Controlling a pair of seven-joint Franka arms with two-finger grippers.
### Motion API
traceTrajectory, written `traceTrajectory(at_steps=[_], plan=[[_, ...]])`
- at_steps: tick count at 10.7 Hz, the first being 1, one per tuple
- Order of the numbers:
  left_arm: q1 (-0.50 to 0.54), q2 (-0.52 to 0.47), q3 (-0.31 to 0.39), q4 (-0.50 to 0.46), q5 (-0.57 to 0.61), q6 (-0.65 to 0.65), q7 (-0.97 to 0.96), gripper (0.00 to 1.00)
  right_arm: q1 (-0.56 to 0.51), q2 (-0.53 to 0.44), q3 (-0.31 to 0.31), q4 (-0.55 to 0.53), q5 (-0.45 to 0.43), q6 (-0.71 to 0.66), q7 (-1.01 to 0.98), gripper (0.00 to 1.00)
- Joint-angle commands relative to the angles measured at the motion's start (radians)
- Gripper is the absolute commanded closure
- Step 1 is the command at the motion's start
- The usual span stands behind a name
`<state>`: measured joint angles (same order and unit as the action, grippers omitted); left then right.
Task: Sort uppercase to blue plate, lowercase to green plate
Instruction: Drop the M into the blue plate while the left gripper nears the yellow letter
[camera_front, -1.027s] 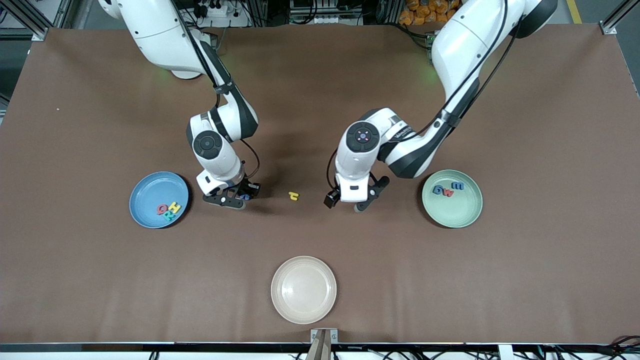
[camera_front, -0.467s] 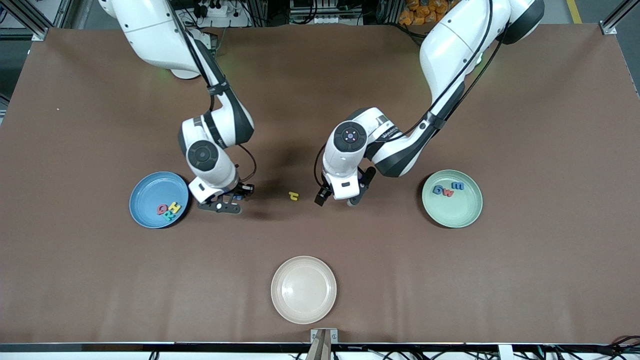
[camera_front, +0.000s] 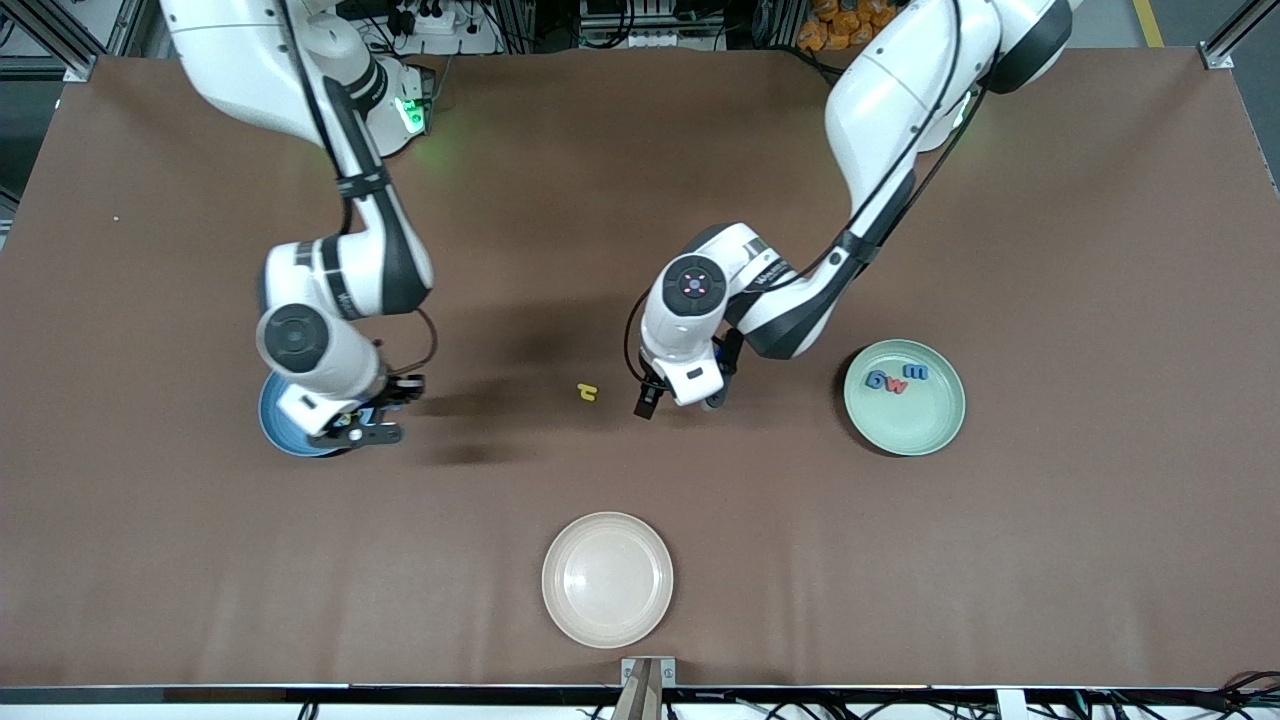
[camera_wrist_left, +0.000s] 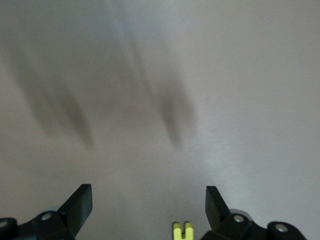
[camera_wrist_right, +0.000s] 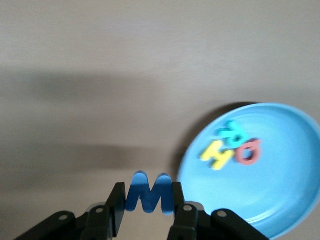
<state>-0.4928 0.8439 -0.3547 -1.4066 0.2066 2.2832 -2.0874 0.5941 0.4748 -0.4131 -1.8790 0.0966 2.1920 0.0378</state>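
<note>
A: Blue plastic first: blue plate toward the right arm's end of the counter, mostly covered by the right hand. Why there?

B: Hovering over the plate's edge, most likely to drop a capital. Closed narrowly on something small; hard to name from the front view.

A: And the left hand?

B: Low over bare counter, just beside the yellow h. Spread wide, holding nothing. Lined up for the last lowercase, by the look. Green plate toward the left arm's end, already carrying blue g, red w and blue m. Cream plate nearest the camera, no part in the sort.

A: Left wrist view?

B: 2 fingers far apart, nothing between. Yellow h close to 1 of them, not yet centred. Probably needs a small sidestep before closing.

A: Right wrist view?

B: Settles it: blue M clamped upright between the pads. Below, the blue plate with red Q, teal R and yellow H clustered together. Seemingly just off the rim, so calls for a little more travel before release; otherwise a risk of landing on the counter.
</note>
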Motion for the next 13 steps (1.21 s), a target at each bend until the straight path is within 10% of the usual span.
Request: traceTrajectory(at_steps=[1, 8, 13], plan=[[-0.058, 0.046, 0.023, 0.060, -0.023, -0.010, -0.051, 0.00, -0.019, -0.019, -0.038, -0.035, -0.008, 0.003, -0.128, 0.76], [-0.110, 0.132, 0.059, 0.181, -0.023, 0.035, -0.083, 0.00, -0.151, -0.028, -0.041, -0.245, 0.005, 0.300, -0.409, 0.72], [-0.076, 0.141, 0.059, 0.182, -0.124, 0.166, -0.178, 0.00, -0.151, -0.033, -0.041, -0.253, 0.006, 0.299, -0.406, 0.37]])
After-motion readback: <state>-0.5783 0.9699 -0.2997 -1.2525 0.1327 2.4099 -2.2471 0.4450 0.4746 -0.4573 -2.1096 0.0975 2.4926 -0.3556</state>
